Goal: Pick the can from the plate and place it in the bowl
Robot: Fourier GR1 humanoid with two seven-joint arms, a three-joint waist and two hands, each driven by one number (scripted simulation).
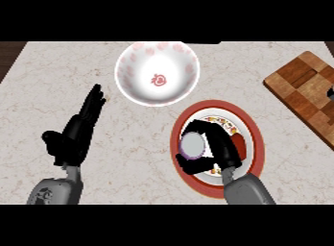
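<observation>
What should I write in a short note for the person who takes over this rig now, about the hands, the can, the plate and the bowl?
Right hand: fingers curled round the grey-topped can, over the red-rimmed round plate.
Left hand: open, fingers straight, holds nothing, at the view's left.
White bowl with red flower marks: beyond the plate, holds nothing.
Done: can grasped.
Left: carry the can to the bowl, set it inside, release.
</observation>
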